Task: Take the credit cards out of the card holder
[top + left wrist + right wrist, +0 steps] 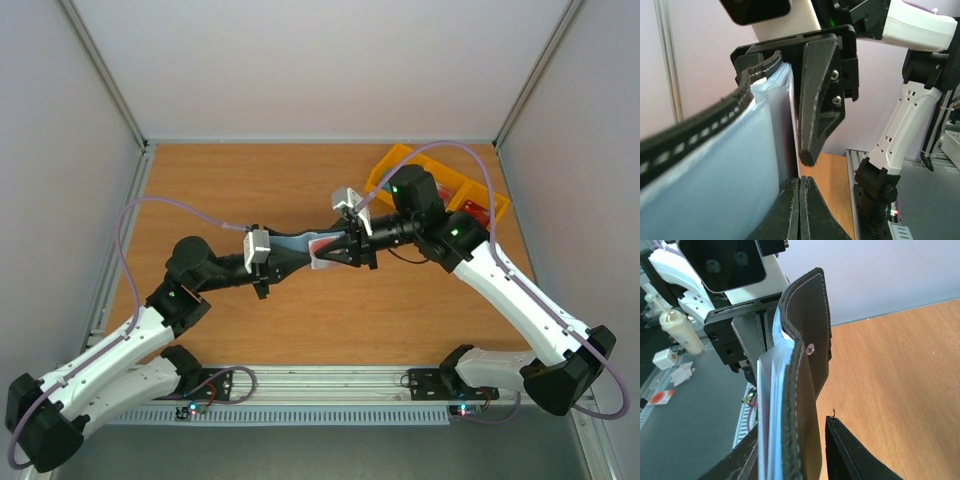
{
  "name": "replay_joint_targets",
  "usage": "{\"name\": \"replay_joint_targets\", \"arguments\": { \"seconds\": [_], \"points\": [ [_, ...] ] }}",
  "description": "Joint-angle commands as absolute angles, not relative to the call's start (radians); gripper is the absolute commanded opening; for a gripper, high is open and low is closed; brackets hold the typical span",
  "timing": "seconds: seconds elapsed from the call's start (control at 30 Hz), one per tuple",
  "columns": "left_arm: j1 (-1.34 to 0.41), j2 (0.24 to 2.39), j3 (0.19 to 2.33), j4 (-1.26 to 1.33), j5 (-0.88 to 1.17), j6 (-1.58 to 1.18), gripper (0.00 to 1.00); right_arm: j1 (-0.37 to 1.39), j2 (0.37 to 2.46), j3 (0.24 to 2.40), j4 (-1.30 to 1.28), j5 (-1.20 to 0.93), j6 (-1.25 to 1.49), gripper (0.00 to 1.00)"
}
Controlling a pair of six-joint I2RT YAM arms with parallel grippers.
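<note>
Wallet (298,243) held above the table (300,330), between my two claws, my left claw (799,192) clamped tight on its left end, my right claw (338,252) slightly parted around its right end, red card (326,244) showing there, yellow tray (398,165) far right

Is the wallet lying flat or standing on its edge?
On edge, off the table: the left gripper pinches the card holder, and its thin edge faces both wrist cameras.

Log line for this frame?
left gripper: shut on card holder | right gripper: open, straddling its other end | card holder: raised between arms | red credit card: visible at right gripper's end
</note>
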State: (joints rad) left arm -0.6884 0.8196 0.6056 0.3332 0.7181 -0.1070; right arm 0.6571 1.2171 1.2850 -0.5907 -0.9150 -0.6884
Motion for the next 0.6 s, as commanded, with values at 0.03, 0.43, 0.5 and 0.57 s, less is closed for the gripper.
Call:
{"name": "replay_joint_targets", "arguments": {
  "seconds": [0.03,0.43,0.5,0.57],
  "points": [
    [-0.667,0.806,0.607,0.386,0.766,-0.144,0.00,0.564,1.198,1.267,-0.588,-1.082,-0.689,0.33],
    [-0.654,0.853,0.567,0.369,0.732,-0.183,0.00,0.540,1.220,1.233,-0.538,-1.088,-0.582,0.01],
    [-0.654,0.870,0.529,0.317,0.621,-0.144,0.00,0.533,1.240,1.224,-0.542,-0.791,-0.499,0.03],
    [-0.639,0.874,0.507,0.234,0.527,-0.104,0.00,0.530,1.289,1.272,-0.668,-0.532,-0.452,0.12]
  ]
}}
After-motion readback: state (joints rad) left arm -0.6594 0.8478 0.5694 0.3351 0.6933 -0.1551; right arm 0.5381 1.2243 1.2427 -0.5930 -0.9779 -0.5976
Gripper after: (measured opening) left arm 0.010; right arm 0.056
